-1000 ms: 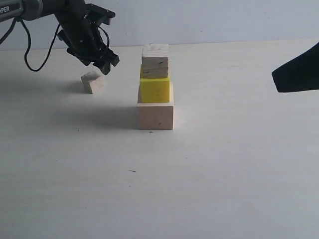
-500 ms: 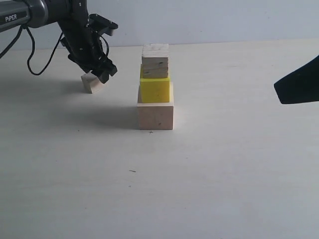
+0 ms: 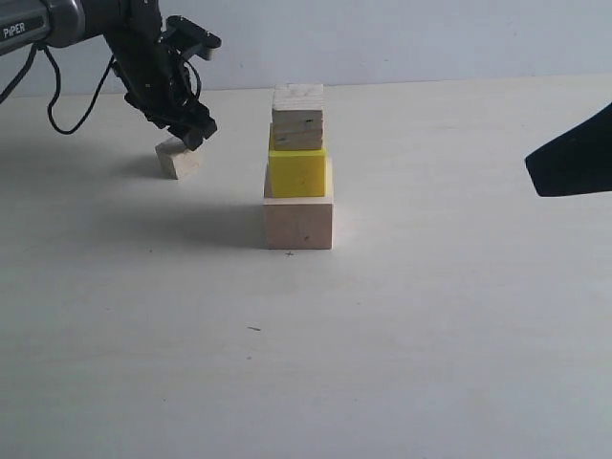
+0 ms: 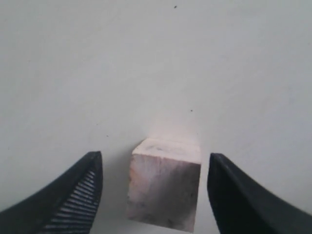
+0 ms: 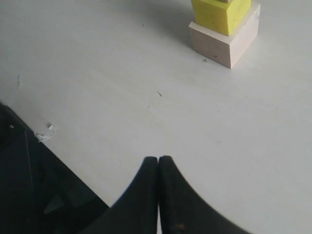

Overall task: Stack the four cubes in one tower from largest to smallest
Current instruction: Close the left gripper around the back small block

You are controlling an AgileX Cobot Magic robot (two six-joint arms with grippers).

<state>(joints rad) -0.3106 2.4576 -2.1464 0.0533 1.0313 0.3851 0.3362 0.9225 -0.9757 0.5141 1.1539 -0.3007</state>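
The bare table (image 3: 316, 382) lies nearest in the exterior view, pale and matte, with a short dark fleck (image 3: 253, 329) on it. Beyond that stands a stack of three: a large pale pinkish wooden cube (image 3: 298, 222) at the base, a bright yellow cube (image 3: 297, 172) with a smooth painted look on top of it, and a smaller grained light-wood cube (image 3: 297, 118) on the yellow one. A small pencilled cross (image 3: 289, 253) sits on the table just in front of the base.

Farther back and to the left, apart from the stack, the tiny pale wooden cube (image 3: 178, 159) rests on the table. The left gripper (image 3: 194, 130) hangs right above it. Only the left wrist view settles the relation: the black fingers (image 4: 78, 195) stand spread on either side of the tiny cube, one with a ribbed pad, and a strip of table shows in each gap — released, gripping nothing.

At the right edge the right gripper (image 3: 569, 158) shows only as a dark wedge above the table. Its own wrist view shows the curved tips pressed together with nothing between them — and, past them, only the base and the yellow cube.
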